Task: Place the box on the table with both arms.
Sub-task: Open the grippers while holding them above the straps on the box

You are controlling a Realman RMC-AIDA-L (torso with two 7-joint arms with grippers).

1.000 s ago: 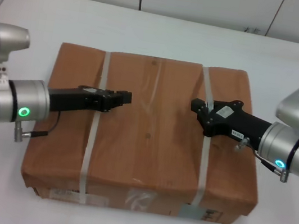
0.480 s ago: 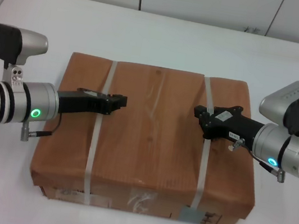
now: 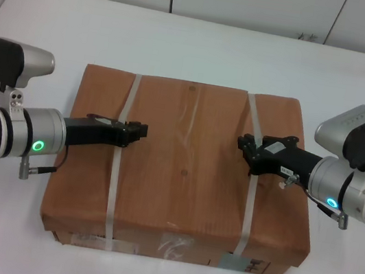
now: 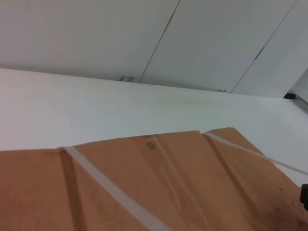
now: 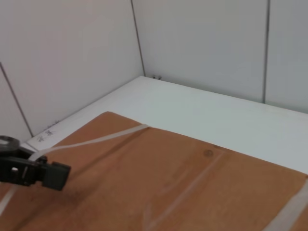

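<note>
You can see two round, silver-white arms, and each one has black bands and a little glowing ring near the wrist, green on the left and blue on the right. The left gripper (image 3: 140, 131) and the right gripper (image 3: 244, 144) are both black and boxy, and a thin cable with a metal plug hangs under each wrist. On top of each arm sits a grey block with a black face, and the right gripper has a small white sticker.

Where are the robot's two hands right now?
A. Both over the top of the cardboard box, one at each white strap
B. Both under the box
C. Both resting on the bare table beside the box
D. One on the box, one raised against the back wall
A: in the head view the left hand sits at the left white strap and the right hand at the right white strap, both over the top of the cardboard box.
</note>
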